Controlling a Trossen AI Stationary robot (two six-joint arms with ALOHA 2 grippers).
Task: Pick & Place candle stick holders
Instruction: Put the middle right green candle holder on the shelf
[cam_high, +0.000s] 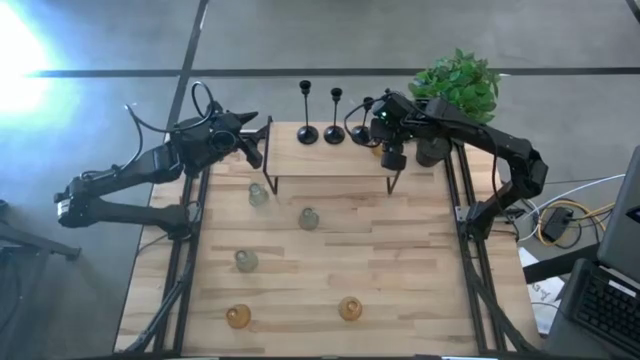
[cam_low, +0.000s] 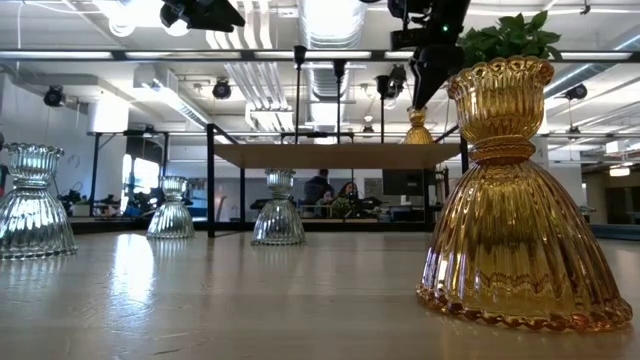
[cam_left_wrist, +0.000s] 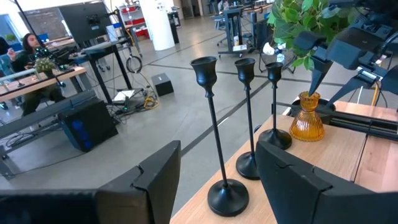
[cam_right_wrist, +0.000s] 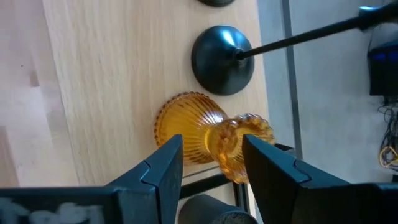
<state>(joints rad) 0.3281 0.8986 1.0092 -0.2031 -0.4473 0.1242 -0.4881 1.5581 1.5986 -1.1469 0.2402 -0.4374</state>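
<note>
Three black candlesticks (cam_high: 335, 128) stand by their domed bases in a row on the far edge of a raised wooden shelf (cam_high: 330, 160); they also show in the left wrist view (cam_left_wrist: 214, 130). An amber glass holder (cam_right_wrist: 199, 130) stands upright on the shelf's right end beside them. My right gripper (cam_high: 392, 157) is open and points down right over it, one finger on either side of the holder's top (cam_right_wrist: 242, 140); no touch shows. My left gripper (cam_high: 256, 142) is open and empty at the shelf's left end, facing the candlesticks.
Three pale green glass holders (cam_high: 258, 195) (cam_high: 308, 218) (cam_high: 246, 261) and two amber ones (cam_high: 238, 317) (cam_high: 350, 308) stand on the table in front of the shelf. A leafy plant (cam_high: 460, 85) in a black pot stands at the far right corner, behind my right arm.
</note>
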